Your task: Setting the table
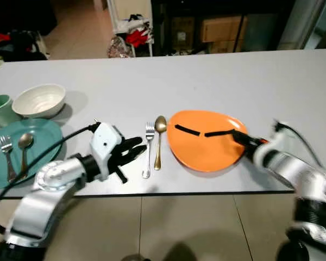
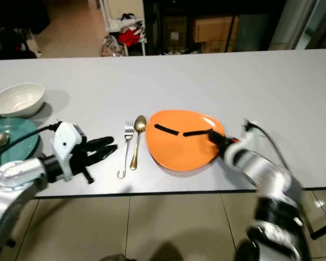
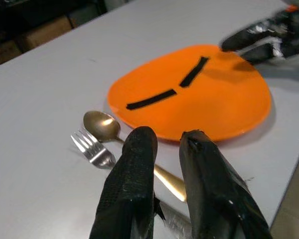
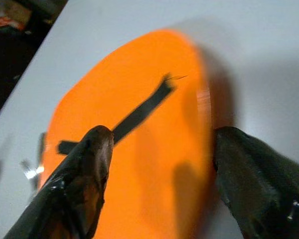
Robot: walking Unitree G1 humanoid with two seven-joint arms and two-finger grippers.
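Beside flat orange plate (image 1: 209,142): silver fork (image 1: 148,147), gold spoon (image 1: 158,140) lying placed | right gripper (image 4: 157,164) jaws wide, straddling plate rim | left gripper (image 1: 131,150) narrowly parted, empty, hovering beside fork | white bowl (image 1: 39,100) remaining unplaced.

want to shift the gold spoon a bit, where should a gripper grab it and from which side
Grip the gold spoon mid-handle, coming from above with the fingers across the handle. It lies flat, bowl toward the far edge, its thin handle running toward the robot. The fork lies close on its left and the orange plate on its right, so there's probably little room for a sideways approach.
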